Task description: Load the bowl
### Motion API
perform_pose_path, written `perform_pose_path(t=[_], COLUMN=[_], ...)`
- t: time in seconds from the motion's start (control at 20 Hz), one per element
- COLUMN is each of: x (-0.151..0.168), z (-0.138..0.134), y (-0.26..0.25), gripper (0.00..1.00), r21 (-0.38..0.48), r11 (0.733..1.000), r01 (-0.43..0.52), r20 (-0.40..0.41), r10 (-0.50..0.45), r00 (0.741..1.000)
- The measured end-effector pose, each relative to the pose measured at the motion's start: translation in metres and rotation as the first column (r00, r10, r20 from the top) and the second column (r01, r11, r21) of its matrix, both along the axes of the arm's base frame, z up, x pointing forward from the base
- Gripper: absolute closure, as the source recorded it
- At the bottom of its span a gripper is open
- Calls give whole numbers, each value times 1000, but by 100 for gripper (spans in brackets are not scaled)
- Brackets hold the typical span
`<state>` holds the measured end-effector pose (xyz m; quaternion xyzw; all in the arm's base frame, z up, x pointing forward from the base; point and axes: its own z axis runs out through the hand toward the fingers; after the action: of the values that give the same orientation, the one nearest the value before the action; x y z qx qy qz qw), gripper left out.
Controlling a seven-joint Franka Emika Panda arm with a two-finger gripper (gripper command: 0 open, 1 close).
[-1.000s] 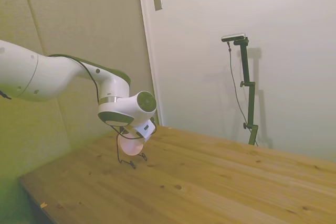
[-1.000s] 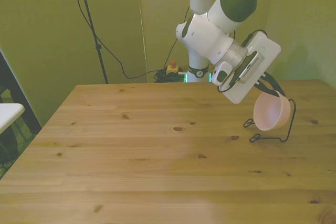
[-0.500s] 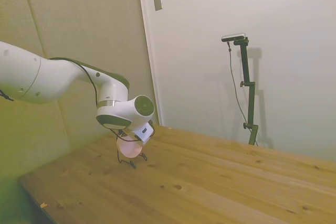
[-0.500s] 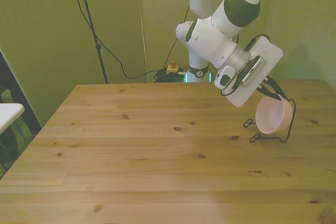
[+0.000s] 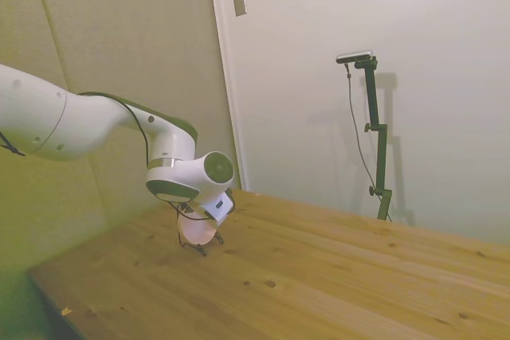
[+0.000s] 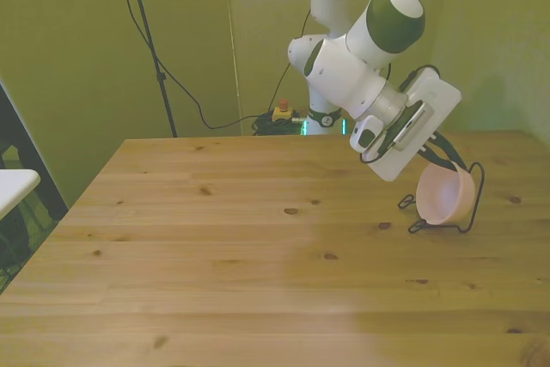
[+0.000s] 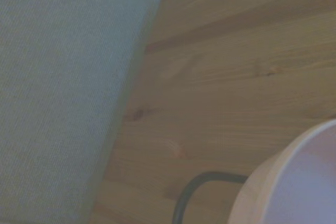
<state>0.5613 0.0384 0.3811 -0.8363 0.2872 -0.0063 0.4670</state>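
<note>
The pale pink bowl hangs tipped on its side, its opening facing the front view's left, inside the thin black wire stand near the table's right edge in the front view. My gripper reaches down from the white wrist and is shut on the bowl's upper rim. In the side view the bowl shows just under the wrist, with the wire stand's feet on the table below it. The wrist view holds a curved piece of the bowl and one bend of the stand's wire.
The wooden table stretches wide toward the front view's left. A padded wall panel stands right behind the table edge beside the stand. A small orange and black device and cables lie behind the table.
The arm has come down and carried the bowl lower into the wire stand. The wrist sits closer to the table than one second ago.
</note>
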Motion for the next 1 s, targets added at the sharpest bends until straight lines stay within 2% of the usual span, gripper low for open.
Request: perform_pose_path(t=[0.65,0.8,1.0], x=[-2,-12,-32], z=[-1,10,41], y=[9,5,-14], gripper=[0,0,0], r21=[-4,-8,-9], r11=[1000,1000,999], r01=[15,25,54], r20=[4,19,68], r10=[-15,-25,-53], r00=[1000,1000,996])
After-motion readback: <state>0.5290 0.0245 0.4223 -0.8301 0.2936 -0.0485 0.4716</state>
